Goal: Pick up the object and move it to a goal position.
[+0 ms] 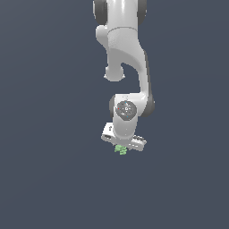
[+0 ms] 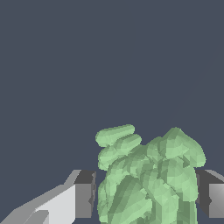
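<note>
Closest in, seen from the wrist: light-green object (image 2: pixel 148 179), jagged and lumpy with ridged lobes, filling the gap between the two dark finger pads (image 2: pixel 85 194). One pad a sliver away from the object's flank, the other pad pressed against or right at its opposite side; contact hard to confirm from this angle, so probably gripped but cannot say for sure. Jaws narrowed to roughly the width of the lump, not fully closed.

Further out, in the exterior view: white gripper (image 1: pixel 122 148) pointing downward, object (image 1: pixel 121 150) showing as a tiny green speck just beneath the hand's crossbar, tucked between the fingers. Above that, wrist joint with its round dark cap, then the white arm (image 1: pixel 127 53) rising upward out of frame.

Beyond everything: plain dark blue-grey surface (image 1: pixel 44 179), uniform.
</note>
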`<move>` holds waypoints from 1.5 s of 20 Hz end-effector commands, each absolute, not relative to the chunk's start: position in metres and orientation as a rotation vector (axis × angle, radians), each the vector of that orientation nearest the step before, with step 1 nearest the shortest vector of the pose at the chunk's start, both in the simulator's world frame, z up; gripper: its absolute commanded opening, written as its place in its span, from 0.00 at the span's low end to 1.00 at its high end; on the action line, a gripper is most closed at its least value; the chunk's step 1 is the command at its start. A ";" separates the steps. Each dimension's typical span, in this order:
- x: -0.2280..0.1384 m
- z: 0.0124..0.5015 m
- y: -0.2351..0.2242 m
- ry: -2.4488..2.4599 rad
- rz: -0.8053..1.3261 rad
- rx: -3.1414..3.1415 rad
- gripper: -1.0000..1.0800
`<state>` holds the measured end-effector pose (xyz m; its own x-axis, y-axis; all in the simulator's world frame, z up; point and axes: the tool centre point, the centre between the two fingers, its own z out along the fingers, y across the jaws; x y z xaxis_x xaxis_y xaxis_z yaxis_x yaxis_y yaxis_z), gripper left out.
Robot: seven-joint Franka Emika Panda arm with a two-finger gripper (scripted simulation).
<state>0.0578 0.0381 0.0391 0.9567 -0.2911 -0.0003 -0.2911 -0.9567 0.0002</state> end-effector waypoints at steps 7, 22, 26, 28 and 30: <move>0.058 0.039 0.038 -0.462 0.000 3.107 0.00; 0.032 0.096 0.083 -0.462 0.000 3.107 0.00; 0.017 0.131 0.110 -0.462 0.000 3.107 0.00; 0.009 0.149 0.125 -0.462 0.000 3.107 0.00; 0.001 0.167 0.139 -0.462 0.000 3.107 0.00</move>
<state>0.0076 0.1280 0.1532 0.9568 -0.2908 0.0000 -0.2908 -0.9568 0.0003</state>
